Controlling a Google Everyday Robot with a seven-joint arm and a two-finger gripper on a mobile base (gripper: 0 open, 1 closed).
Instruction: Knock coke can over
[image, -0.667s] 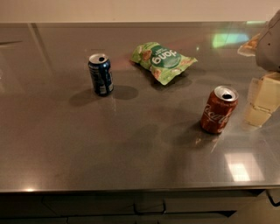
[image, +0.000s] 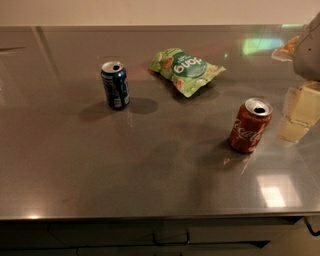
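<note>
The coke can (image: 250, 126) is red with white lettering and an open silver top. It stands upright on the steel table (image: 150, 170), to the right of the middle. My gripper (image: 299, 112) shows as pale cream parts at the right edge of the view, just right of the coke can and a small gap away from it. The grey arm (image: 311, 50) rises above it and is cut off by the frame edge.
A dark blue can (image: 115, 85) stands upright at the left of the middle. A green snack bag (image: 186, 69) lies flat behind the middle. The table's front edge runs along the bottom, with drawers (image: 170, 237) below it.
</note>
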